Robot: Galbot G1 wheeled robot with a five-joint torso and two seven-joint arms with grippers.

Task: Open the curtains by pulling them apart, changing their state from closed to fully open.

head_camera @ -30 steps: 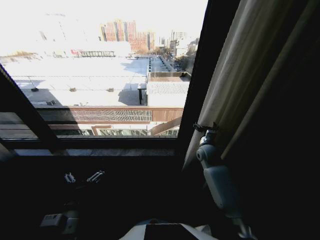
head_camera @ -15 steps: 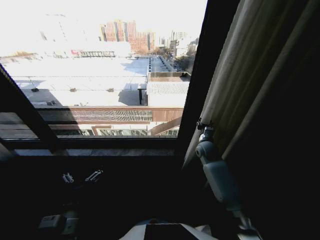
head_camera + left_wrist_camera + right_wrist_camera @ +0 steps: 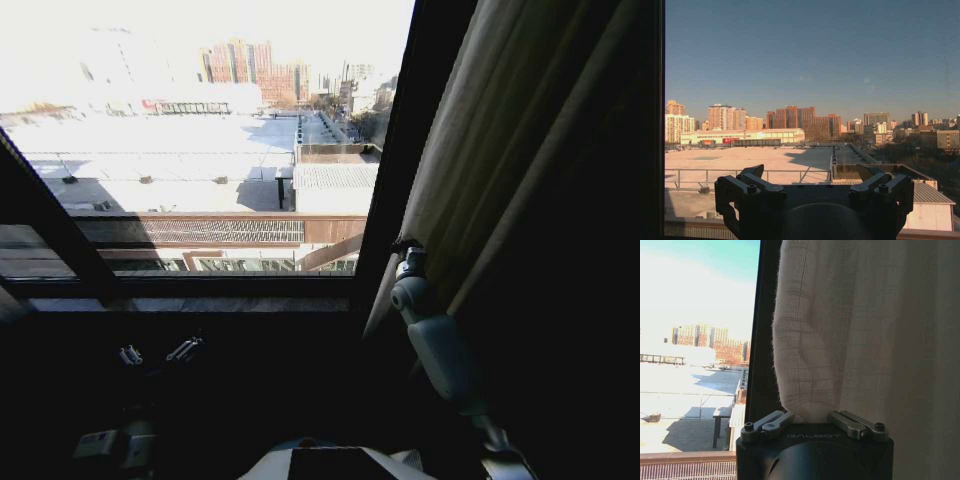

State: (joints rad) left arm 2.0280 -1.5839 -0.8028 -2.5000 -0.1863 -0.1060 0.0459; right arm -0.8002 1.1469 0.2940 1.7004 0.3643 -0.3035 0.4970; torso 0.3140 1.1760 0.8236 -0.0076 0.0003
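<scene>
Beyond the glass lies a bright city view of flat rooftops (image 3: 180, 160) and distant brick towers (image 3: 250, 62), framed by the dark window frame (image 3: 400, 170), with most of the pane already uncovered. Of the curtains, one panel, the right curtain (image 3: 500, 140), hangs bunched in long pleats beyond the upright bar of the frame, at the right edge of the window; the head view does not reach far enough left to tell where the other panel sits. The right claw (image 3: 405, 252) is raised at the inner edge of that panel, and the right wrist view shows a fold of the sheer weave (image 3: 810, 355) drawn down between its two fingers (image 3: 767, 424), so the right claw (image 3: 810, 421) appears pressed onto the cloth, pinching its hem edge. The left claw (image 3: 155, 353) sits low and idle in the shadow below the sill (image 3: 200, 300); its wrist view looks straight out over the rooftops past the left claw (image 3: 814, 192), whose fingers (image 3: 747, 186) stand spread apart with nothing between them. Judging from this, the task looks well advanced: the glass ahead of the robot is clear, and what remains seems to be gathering the right panel fully against its side, while the left side's state cannot be confirmed.
</scene>
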